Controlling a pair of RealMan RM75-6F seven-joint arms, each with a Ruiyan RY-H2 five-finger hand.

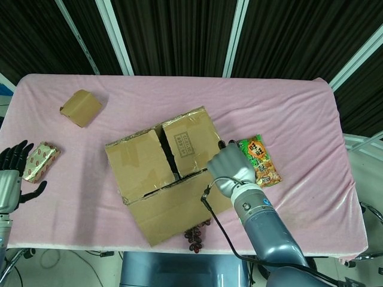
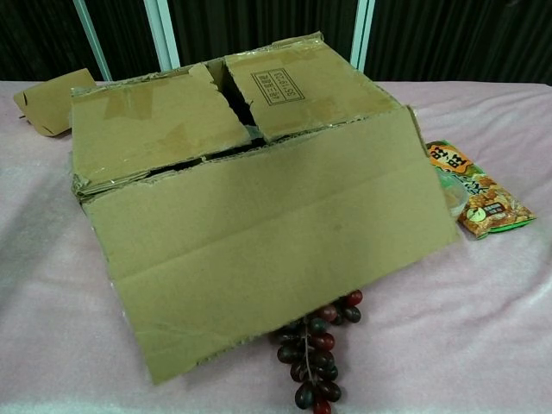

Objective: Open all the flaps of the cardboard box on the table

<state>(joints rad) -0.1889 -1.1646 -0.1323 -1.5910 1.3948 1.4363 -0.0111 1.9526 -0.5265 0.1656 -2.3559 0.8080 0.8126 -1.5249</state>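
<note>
The cardboard box (image 1: 136, 158) stands mid-table. Its long near flap (image 1: 179, 206) is folded out toward me and fills the chest view as a slanting flap (image 2: 267, 250). The two shorter top flaps (image 2: 155, 125) (image 2: 302, 86) still lie over the opening with a dark gap between them. My right hand (image 1: 230, 167) is at the right end of the near flap, back up, its fingers hidden below it. The chest view does not show this hand. My left hand (image 1: 12, 170) hovers at the table's left edge, fingers spread, holding nothing.
A bunch of dark grapes (image 2: 315, 354) lies partly under the opened flap. A green and orange snack packet (image 1: 261, 160) lies just right of my right hand. A gold wrapped packet (image 1: 40, 161) sits beside my left hand. A small folded cardboard piece (image 1: 81, 107) lies far left.
</note>
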